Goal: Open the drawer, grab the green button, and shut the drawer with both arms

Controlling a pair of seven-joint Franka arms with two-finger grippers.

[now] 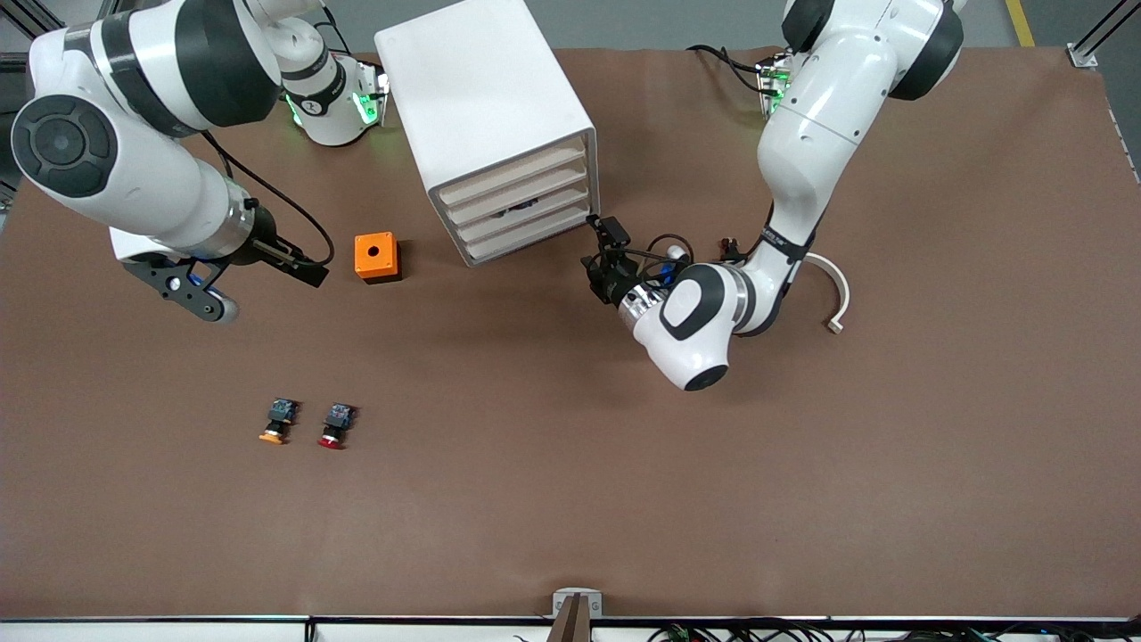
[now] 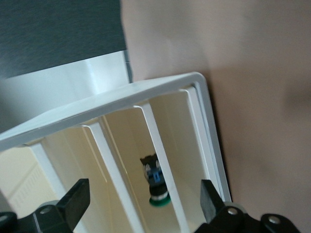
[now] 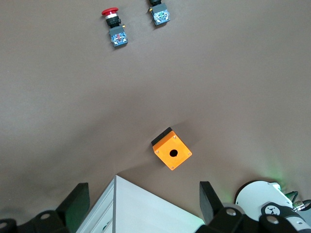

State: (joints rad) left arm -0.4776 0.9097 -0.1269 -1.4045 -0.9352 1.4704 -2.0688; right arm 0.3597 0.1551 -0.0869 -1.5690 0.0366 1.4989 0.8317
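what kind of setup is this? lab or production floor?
Likely a robotics lab bench: two arms, each tool open (left tool, right tool), over a brown-covered table, with staged props: white drawer cabinet, loose push buttons, an orange box.

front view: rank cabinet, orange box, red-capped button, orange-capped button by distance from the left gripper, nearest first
1. White cabinet: the left gripper is open at its drawer fronts.
2. Orange box: beside the cabinet, toward the right arm's end.
3. Red-capped button: nearer the front camera.
4. Orange-capped button: beside the red one, further toward the right arm's end.
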